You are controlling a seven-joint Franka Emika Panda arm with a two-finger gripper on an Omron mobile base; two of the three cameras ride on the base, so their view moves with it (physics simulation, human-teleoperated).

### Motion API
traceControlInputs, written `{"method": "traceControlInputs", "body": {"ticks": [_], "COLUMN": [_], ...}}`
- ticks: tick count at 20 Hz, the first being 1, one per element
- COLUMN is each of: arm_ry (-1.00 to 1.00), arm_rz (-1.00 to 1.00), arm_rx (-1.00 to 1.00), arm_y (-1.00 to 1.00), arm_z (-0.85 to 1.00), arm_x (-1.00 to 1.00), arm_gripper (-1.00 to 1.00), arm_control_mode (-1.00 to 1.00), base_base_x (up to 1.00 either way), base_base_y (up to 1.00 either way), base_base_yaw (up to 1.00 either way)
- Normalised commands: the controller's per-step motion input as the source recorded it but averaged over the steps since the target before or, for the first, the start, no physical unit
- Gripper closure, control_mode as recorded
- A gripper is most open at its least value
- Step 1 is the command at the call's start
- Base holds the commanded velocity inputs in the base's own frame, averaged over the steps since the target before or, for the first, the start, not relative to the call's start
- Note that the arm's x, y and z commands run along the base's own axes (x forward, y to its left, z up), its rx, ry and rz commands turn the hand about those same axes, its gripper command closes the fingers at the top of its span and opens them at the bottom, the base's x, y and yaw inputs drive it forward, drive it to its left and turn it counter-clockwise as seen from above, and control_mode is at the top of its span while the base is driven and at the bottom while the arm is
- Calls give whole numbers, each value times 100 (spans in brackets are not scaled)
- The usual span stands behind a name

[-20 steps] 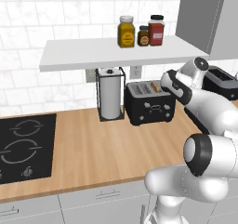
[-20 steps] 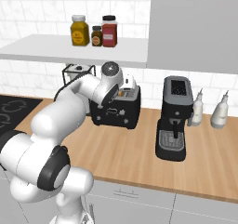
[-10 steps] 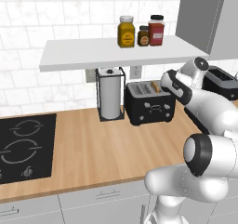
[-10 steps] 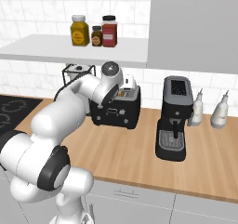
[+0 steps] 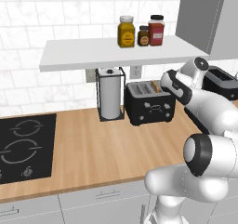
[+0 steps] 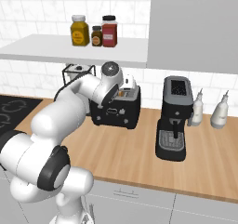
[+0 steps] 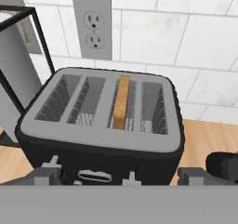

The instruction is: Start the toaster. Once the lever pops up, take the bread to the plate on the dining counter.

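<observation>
Four slots on the toaster (image 7: 100,125); I see the bread (image 7: 122,102) standing on edge in the third from the left, crust just proud of the top. Toaster sits on the wood surface (image 5: 93,148), paper-towel holder (image 5: 110,95) at its 9 o'clock. Tool (image 7: 121,175) hangs above the toaster's front, fingertips (image 7: 46,174) wide apart, gripping nothing.

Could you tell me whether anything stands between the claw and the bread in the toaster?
Nothing visible does: in the hand view the bread stands upright in one of the toaster's slots, its top edge exposed, with the claw just before the toaster.
</observation>
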Motion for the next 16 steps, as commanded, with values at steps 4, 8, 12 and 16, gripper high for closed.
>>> {"method": "traceControlInputs", "body": {"ticks": [4,8,12,16], "arm_ry": [0,0,0,0], "arm_rz": [0,0,0,0], "arm_rx": [0,0,0,0], "arm_y": [0,0,0,0], "arm_z": [0,0,0,0], "arm_x": [0,0,0,0], "arm_gripper": [-100,-100,-100,-100], "arm_control_mode": [-100,-100,-100,-100], "base_base_x": [0,0,0,0], "base_base_y": [0,0,0,0], "base_base_yaw": [0,0,0,0]}}
